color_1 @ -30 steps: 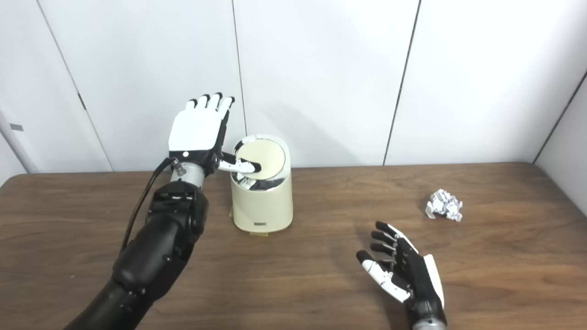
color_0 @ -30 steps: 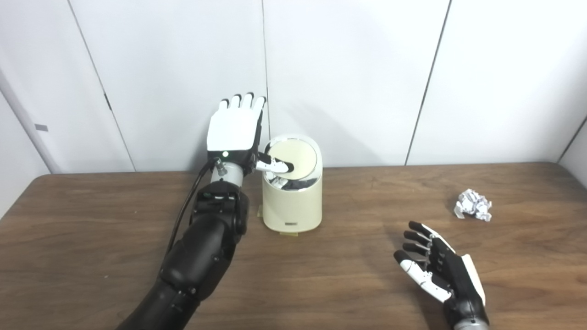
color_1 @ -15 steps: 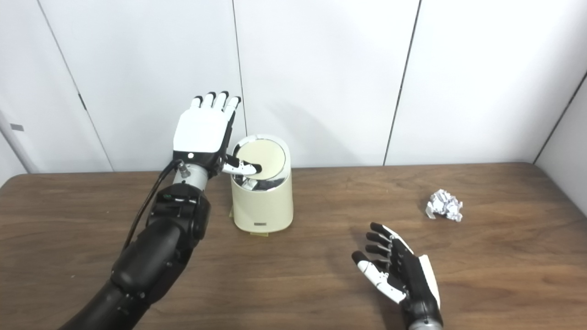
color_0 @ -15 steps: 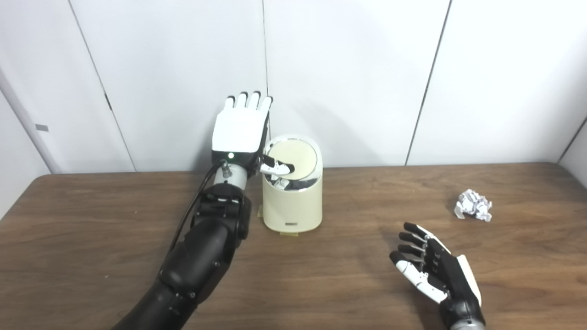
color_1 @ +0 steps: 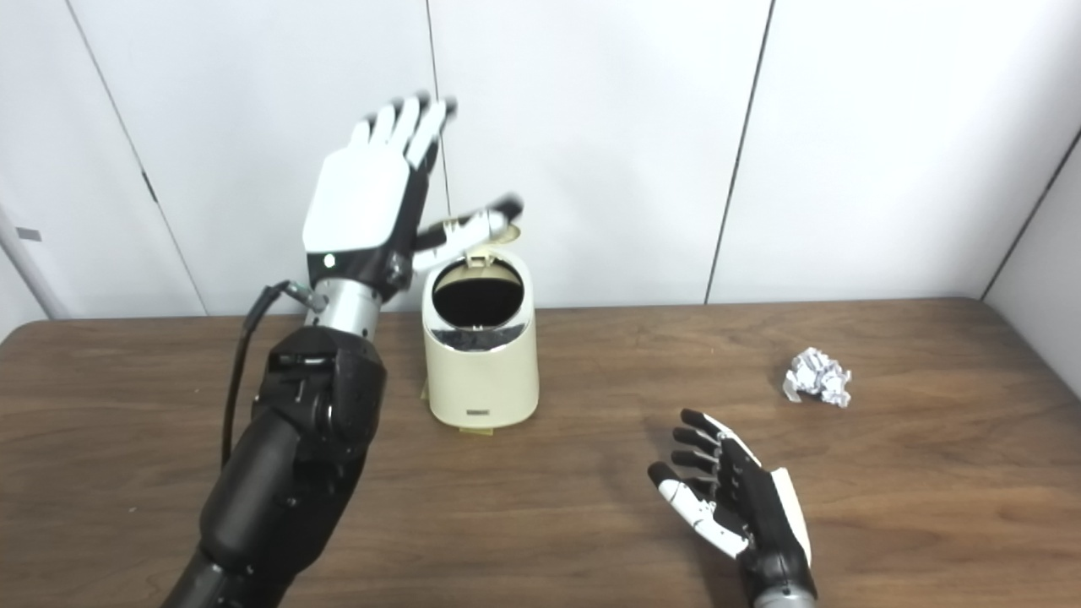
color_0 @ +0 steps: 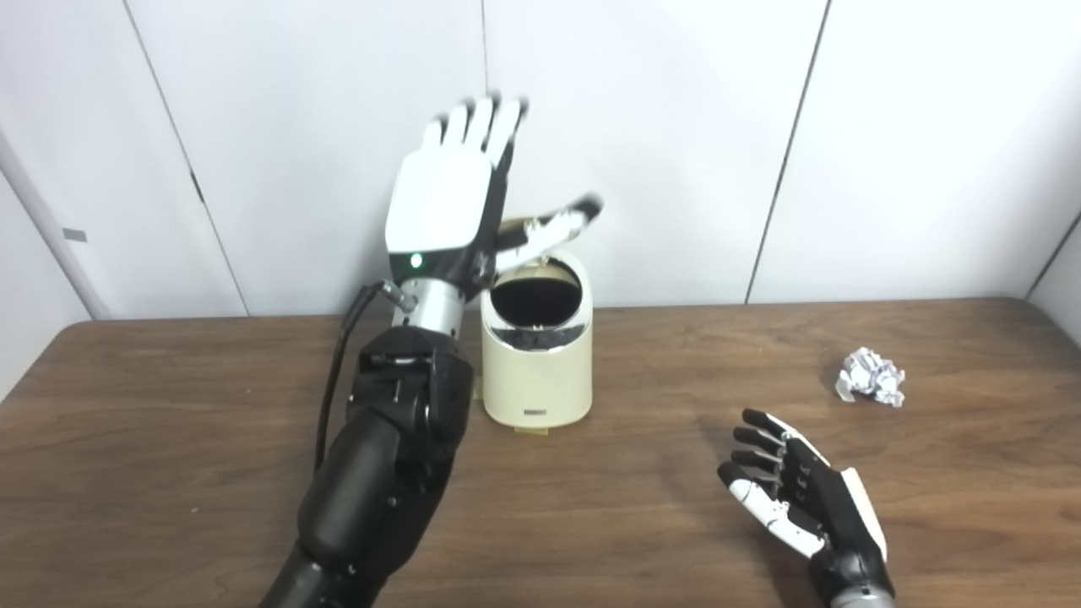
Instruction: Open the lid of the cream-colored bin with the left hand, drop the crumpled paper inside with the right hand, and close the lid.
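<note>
The bin stood open; the left hand, spread and empty, was beside the lid and could knock it shut; the right hand lay open, empty, far from the paper.

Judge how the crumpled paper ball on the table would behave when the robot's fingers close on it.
The crumpled paper looks loosely wadded, so it is probably very light and would squash. Its creased, irregular surface should give grip, not slip. Lying free on the bare table, it may skid away if nudged.
</note>
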`<state>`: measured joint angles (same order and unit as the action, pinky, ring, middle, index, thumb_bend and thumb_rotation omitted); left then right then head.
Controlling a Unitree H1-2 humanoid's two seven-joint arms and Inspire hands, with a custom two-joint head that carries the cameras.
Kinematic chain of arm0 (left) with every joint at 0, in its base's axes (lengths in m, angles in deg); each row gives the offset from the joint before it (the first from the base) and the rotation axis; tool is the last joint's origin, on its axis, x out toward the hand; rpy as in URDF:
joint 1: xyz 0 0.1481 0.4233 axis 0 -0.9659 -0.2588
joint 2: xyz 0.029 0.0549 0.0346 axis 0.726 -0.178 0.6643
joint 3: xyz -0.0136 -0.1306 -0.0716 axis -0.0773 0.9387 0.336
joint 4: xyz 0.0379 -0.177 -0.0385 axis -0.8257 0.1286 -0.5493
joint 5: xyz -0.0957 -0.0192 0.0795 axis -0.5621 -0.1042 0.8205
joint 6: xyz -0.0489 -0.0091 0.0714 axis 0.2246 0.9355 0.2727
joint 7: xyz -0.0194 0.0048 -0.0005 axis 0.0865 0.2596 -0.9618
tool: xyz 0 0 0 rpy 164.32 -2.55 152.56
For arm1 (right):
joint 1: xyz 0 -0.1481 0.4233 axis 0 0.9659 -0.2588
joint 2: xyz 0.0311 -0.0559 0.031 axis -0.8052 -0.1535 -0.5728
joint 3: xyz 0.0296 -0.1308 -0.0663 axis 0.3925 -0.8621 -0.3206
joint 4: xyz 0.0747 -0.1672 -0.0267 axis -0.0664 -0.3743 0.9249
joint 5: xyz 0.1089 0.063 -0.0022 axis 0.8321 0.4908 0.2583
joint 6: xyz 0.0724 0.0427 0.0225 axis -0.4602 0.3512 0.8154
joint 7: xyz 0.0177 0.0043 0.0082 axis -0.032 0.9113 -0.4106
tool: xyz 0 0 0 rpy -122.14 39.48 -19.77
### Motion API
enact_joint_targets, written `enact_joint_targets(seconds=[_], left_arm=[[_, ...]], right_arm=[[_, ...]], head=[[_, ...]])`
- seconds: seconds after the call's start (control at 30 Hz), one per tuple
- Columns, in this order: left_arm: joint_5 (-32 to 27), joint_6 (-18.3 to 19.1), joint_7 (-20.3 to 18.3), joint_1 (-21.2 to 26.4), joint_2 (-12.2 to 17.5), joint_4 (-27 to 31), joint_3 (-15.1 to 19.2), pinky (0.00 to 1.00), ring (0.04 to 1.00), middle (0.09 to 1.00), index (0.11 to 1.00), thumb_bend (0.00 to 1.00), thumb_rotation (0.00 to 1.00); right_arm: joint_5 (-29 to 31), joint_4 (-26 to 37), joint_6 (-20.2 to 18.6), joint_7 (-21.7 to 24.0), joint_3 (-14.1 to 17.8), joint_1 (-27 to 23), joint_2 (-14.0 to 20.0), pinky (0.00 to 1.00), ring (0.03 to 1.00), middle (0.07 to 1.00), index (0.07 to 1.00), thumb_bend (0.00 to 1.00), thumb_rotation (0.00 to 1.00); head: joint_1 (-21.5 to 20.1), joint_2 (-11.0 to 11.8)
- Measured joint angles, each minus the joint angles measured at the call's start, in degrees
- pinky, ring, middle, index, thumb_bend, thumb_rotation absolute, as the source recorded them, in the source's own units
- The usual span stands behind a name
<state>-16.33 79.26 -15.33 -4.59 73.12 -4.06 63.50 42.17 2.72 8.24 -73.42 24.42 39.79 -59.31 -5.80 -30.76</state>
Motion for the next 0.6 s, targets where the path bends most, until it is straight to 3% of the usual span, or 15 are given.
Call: enact_joint_targets(seconds=[0.07,0.23,0.33,0.47,0.6], left_arm=[[-1.83,-2.49,3.04,-0.04,-0.33,-0.33,0.86,1.0,1.0,1.0,1.0,0.53,1.0],[-7.82,-5.81,5.45,-0.43,-0.36,-1.21,3.83,1.0,1.0,1.0,1.0,0.53,1.0],[-16.62,-9.27,5.71,-1.94,-1.05,-0.65,6.93,1.0,1.0,1.0,1.0,0.56,1.0],[-29.24,-11.32,3.38,-7.17,-2.08,3.24,10.42,0.79,0.882,0.892,0.93,0.59,0.98],[-35.83,-15.4,3.24,-14.2,-0.8,3.55,12.91,0.63,0.736,0.773,0.795,0.64,0.85]], right_arm=[[-0.06,-0.22,0.01,0.11,-0.05,-0.26,0.16,0.61,0.737,0.793,0.816,0.41,0.4],[0.02,-0.21,0.01,0.23,-0.03,-0.25,0.18,0.62,0.743,0.798,0.826,0.41,0.41],[0.0,-0.22,0.01,0.27,-0.05,-0.26,0.18,0.62,0.739,0.796,0.825,0.41,0.42],[0.07,-0.33,0.3,0.27,0.04,-0.24,0.15,0.61,0.735,0.79,0.816,0.42,0.41],[1.86,-0.17,0.2,0.3,0.8,0.01,-0.62,0.61,0.741,0.793,0.809,0.42,0.38]], head=[[0.0,0.0],[0.09,0.0],[0.0,0.0],[0.09,0.7],[0.52,0.7]])
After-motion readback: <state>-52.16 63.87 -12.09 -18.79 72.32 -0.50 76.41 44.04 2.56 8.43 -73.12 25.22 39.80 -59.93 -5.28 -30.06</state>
